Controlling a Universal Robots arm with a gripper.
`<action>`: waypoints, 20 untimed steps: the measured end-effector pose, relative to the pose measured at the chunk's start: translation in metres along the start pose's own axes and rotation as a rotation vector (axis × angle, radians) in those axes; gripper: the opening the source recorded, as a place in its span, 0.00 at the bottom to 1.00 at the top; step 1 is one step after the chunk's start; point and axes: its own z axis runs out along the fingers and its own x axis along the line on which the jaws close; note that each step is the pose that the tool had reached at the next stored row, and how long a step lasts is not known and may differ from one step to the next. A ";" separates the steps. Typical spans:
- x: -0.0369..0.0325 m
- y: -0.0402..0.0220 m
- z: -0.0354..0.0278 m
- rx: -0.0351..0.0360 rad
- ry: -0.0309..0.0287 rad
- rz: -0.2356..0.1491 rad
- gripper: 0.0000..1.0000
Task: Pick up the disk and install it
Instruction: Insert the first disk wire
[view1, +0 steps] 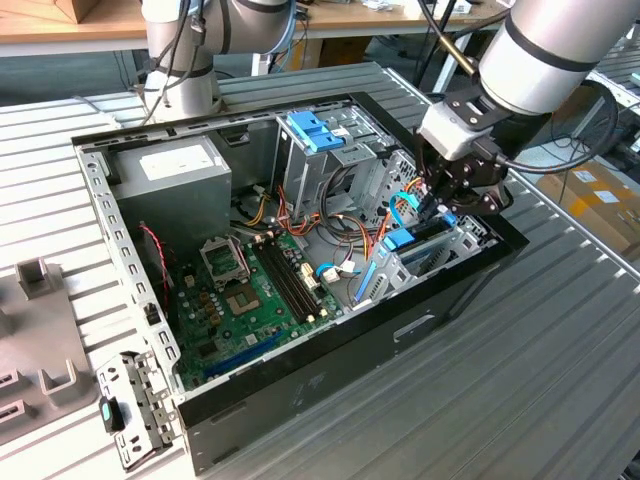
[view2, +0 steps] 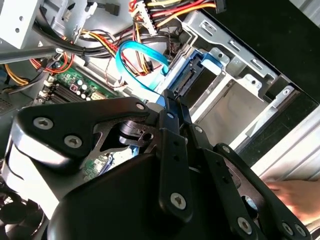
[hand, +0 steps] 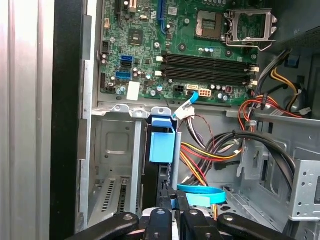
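Disk (view2: 192, 82) is a dense, stiff, shock-shy slab, so I'd pinch its blue side rails (view2: 211, 62); gripper (view2: 172, 102) looks clenched right beside it.

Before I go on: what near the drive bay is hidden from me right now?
Label of the disk: second wrist view, hidden inside the drive cage.
How deep the disk sits: exterior view, the tool blocks it.
Floor of the drive cage: first wrist view, covered by the tool's linkage.
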 end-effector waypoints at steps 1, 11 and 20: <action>0.0011 0.0002 0.0005 0.0000 -0.0003 0.000 0.16; 0.0020 0.0006 0.0029 0.0004 -0.0085 -0.001 0.16; 0.0023 -0.0002 0.0041 0.0006 -0.0087 -0.002 0.16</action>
